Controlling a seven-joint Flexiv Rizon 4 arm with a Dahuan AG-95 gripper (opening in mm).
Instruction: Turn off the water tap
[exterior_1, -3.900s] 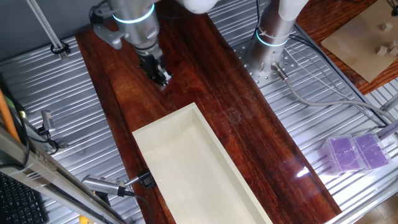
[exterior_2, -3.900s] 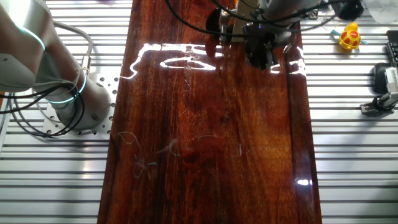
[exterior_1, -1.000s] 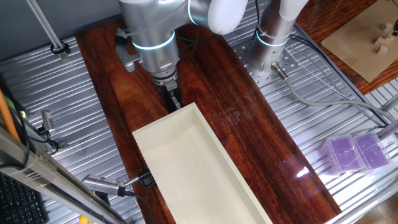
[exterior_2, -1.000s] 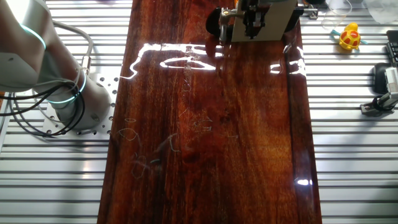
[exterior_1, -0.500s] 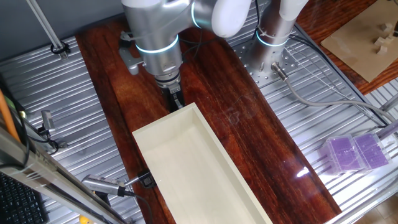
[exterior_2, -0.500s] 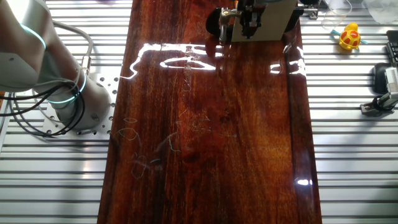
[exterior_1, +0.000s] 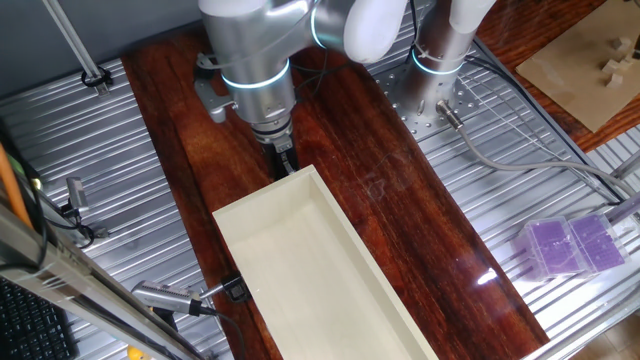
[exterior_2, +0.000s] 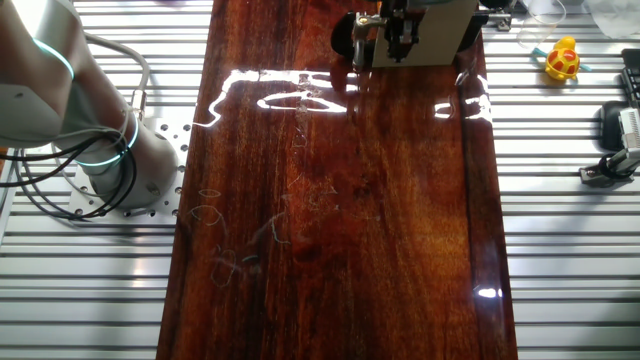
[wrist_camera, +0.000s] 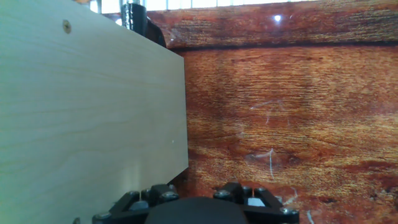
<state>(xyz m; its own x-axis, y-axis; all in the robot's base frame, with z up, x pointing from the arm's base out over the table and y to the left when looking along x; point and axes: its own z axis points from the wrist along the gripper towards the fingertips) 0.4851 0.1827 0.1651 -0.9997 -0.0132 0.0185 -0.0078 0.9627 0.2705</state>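
Note:
A chrome tap (exterior_1: 160, 298) lies at the lower left of one fixed view, held by a black clamp (exterior_1: 235, 290) against the left side of the long cream box (exterior_1: 340, 230). In the hand view the clamp (wrist_camera: 142, 22) shows small at the top, past the box's pale wall (wrist_camera: 93, 112). My gripper (exterior_1: 285, 160) points down at the box's far end, well away from the tap. Its dark fingers stand open with nothing between them. In the other fixed view the gripper (exterior_2: 400, 35) is at the top edge, in front of the box end. The fingertips show in the hand view.
The box stands on a dark wooden board (exterior_1: 400, 200) over ribbed metal. The arm's base (exterior_1: 440, 60) is at the far right of the board. A purple box (exterior_1: 570, 245) lies right. A yellow toy (exterior_2: 562, 60) and a plug (exterior_2: 615, 150) lie beside the board.
The arm has shifted to the right at the box's far end; the gripper has moved sideways and opened. Nothing was taken hold of.

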